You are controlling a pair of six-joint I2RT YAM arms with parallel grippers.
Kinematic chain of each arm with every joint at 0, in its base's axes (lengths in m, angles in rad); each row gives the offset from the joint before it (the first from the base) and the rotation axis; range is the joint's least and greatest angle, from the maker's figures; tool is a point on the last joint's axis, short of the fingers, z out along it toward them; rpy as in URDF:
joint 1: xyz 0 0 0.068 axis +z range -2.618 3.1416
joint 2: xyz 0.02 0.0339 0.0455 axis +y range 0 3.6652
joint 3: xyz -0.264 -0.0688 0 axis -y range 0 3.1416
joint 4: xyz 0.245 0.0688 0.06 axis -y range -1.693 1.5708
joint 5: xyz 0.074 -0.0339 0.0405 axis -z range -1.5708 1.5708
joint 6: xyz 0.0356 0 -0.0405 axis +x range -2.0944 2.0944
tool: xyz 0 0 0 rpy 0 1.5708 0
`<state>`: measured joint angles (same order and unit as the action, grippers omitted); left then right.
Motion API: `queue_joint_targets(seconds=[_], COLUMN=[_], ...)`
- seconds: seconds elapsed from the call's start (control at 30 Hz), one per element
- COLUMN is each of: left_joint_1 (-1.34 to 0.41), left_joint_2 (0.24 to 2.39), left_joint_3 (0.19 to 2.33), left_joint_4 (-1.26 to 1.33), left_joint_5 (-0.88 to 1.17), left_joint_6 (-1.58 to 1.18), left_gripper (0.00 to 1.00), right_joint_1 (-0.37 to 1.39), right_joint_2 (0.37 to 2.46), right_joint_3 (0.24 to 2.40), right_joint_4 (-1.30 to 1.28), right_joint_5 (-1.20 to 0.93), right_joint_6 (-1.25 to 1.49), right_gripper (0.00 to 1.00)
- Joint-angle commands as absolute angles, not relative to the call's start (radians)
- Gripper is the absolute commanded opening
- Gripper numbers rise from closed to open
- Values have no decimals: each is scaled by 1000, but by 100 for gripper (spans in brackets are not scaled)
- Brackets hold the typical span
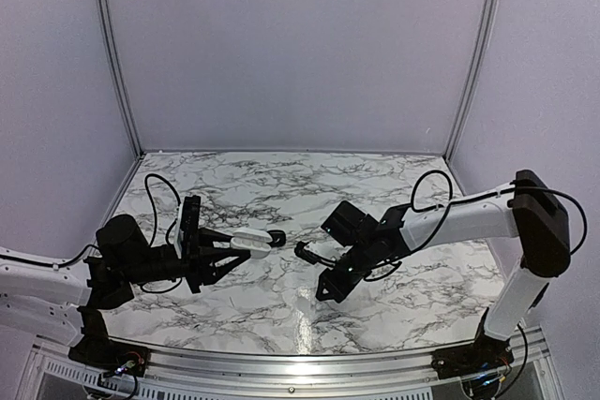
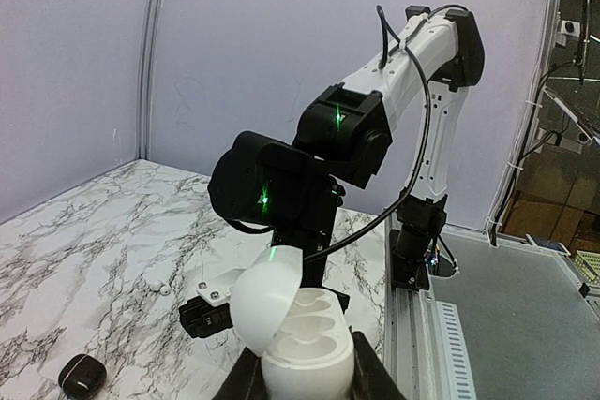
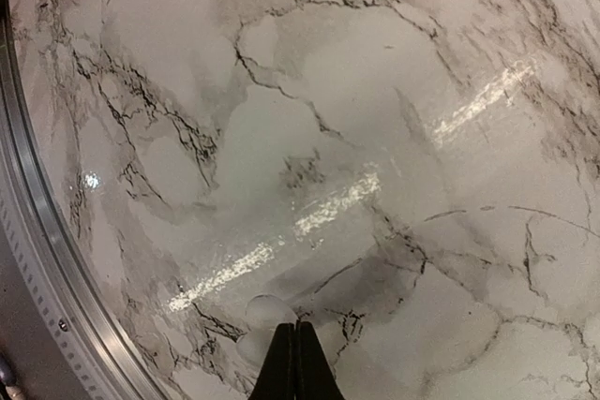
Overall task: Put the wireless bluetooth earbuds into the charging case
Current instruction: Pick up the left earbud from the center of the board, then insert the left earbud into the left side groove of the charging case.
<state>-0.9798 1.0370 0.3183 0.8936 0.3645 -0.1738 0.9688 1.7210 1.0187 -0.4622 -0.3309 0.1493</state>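
Observation:
My left gripper [image 2: 305, 383] is shut on the white charging case [image 2: 309, 339] and holds it upright above the table. Its lid [image 2: 262, 297] is swung open and the cavities look empty. The case also shows in the top view [image 1: 251, 240]. My right gripper [image 1: 302, 251] hovers just right of the case, low over the marble, and also shows in the left wrist view [image 2: 199, 316]. Its fingers [image 3: 285, 364] are pressed together with nothing visible between them. No tiny black earbuds show in any view.
A black oval object [image 2: 82, 374] lies on the marble right of the case. A tiny white rounded piece [image 2: 164, 289] lies near the right gripper. The metal rail [image 3: 37, 259] runs along the table's near edge, and the right arm's base [image 2: 412, 250] stands on it.

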Motion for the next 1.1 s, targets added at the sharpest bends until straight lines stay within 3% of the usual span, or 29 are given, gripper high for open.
queue_joint_targets(seconds=[0.0,0.3,0.87,1.07], left_joint_1=[-976,-976,-924,-918], left_joint_2=[1023,1026,1126,1175], left_joint_3=[316,310,352,381], left_joint_4=[943,943,943,943], left_joint_5=[364,360,329,344], left_joint_6=[-165,-167,-234,-270], left_gripper=[0,0,0,0], right_joint_1=[979,978,982,1019], right_joint_2=[1711,1650,1250,1217], right_joint_3=[1039,1036,1056,1127], right_joint_4=[-469,-452,-415,-435], right_joint_5=[-311,-246,-100,-118], right_joint_6=[146,152,36,17], right_gripper=[0,0,0,0])
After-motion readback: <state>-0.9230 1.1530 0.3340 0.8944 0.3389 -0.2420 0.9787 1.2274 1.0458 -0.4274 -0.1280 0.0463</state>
